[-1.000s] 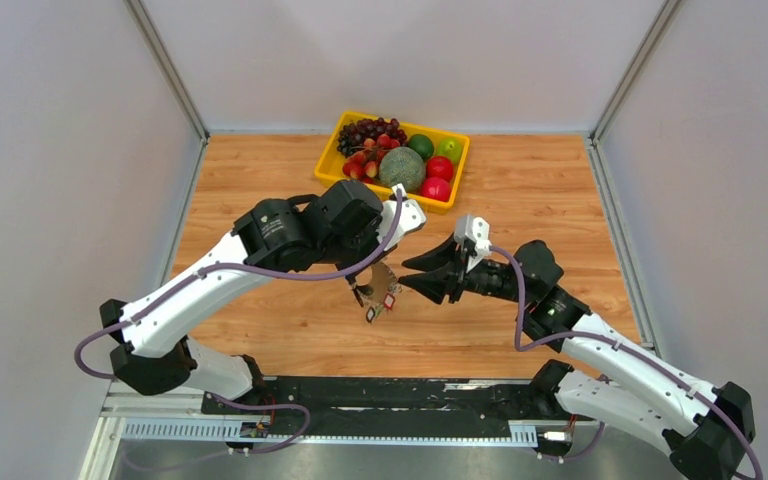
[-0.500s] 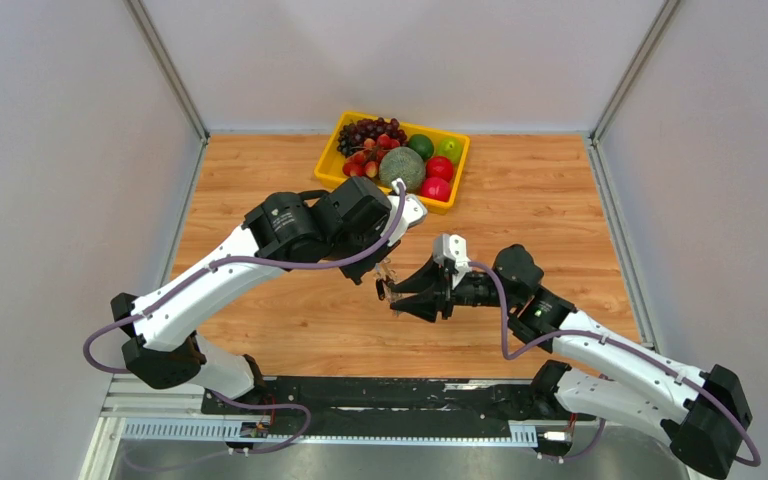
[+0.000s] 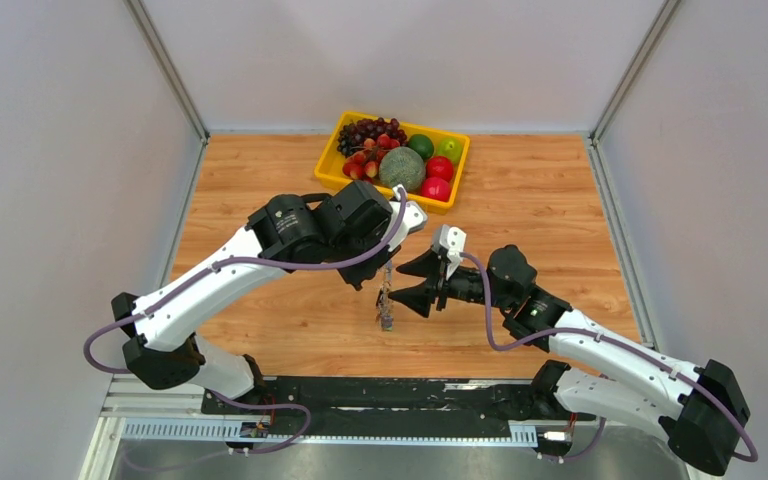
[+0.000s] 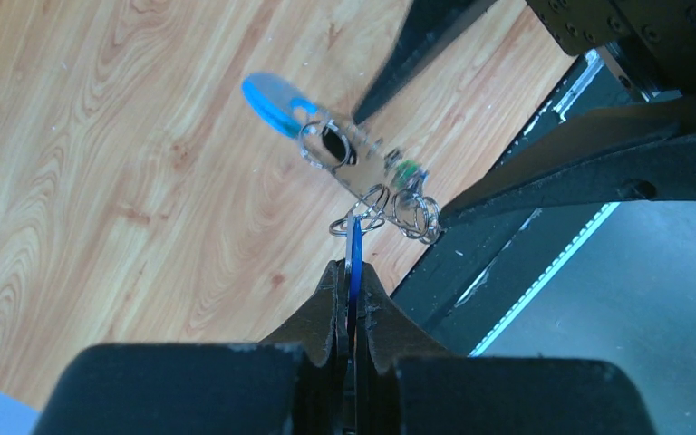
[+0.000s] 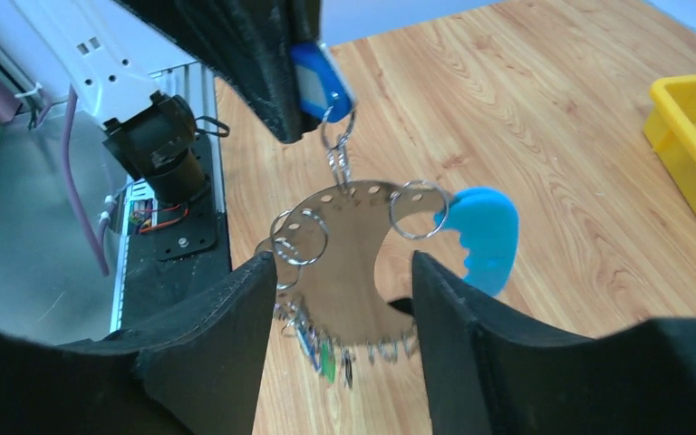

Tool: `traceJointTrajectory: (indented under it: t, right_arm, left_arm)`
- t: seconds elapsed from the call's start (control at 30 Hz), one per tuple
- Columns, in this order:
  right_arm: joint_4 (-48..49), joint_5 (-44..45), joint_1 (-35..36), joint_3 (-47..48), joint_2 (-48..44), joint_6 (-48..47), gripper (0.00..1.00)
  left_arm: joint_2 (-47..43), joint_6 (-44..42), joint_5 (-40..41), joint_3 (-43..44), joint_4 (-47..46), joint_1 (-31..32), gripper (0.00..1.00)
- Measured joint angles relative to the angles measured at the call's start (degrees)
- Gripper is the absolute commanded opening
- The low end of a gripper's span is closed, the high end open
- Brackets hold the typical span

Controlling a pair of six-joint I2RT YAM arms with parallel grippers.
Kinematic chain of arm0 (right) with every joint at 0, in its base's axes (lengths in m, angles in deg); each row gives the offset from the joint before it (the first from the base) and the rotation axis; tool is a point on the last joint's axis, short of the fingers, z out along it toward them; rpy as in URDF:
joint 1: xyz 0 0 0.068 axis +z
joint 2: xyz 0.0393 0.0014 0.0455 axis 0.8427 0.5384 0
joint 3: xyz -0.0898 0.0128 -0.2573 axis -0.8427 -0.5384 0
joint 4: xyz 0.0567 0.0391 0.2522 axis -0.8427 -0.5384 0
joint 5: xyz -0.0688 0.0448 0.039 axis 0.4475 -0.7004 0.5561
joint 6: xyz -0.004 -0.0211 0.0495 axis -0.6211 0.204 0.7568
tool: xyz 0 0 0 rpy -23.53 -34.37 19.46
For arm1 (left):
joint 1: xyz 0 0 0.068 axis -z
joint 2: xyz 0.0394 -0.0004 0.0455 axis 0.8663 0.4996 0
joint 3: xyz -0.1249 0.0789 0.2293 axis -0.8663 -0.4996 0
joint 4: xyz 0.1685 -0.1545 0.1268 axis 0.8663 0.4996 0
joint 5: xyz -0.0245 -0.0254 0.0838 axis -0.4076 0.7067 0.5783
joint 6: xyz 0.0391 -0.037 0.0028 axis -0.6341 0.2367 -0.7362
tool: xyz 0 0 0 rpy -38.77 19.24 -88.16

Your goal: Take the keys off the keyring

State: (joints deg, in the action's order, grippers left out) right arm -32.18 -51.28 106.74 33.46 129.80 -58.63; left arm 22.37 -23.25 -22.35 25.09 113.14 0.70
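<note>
Left gripper is pinched shut on a blue tab, gripping the flat plastic so that everything linked to it hangs free above the table. Right gripper is spread wide and holds nothing. One finger stands on each side of the hanging load, apparently placed to close in and steady it. Well beyond both grippers sits the yellow fruit tray, clear of the work. Directly below the left gripper dangles the keyring, a shiny crescent plate with holes along its edge, joined to the tab by small rings. A blue fob hangs just outside one right finger. The keys cluster under the plate, low between the right fingers, and they appear not yet removed
</note>
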Motion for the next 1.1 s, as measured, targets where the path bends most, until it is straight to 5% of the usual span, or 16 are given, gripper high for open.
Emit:
traceJointTrajectory:
  t: [0.27, 0.57, 1.1]
  right_arm:
    - [0.11, 4.11, 0.46, -0.02, 0.48, 3.39, 0.99]
    - [2.64, 10.25, 3.98, -2.12, -1.40, 5.42, 1.00]
    - [6.43, 6.95, 4.17, -1.53, 3.52, -3.98, 1.00]
  left_arm:
    - [-0.83, 0.85, -0.35, -1.84, -0.76, 0.00, 0.00]
    - [-0.83, 1.18, -0.96, -2.29, -1.49, 0.00, 0.00]
    - [-1.53, 1.11, -4.83, -2.27, -1.66, 0.00, 0.00]
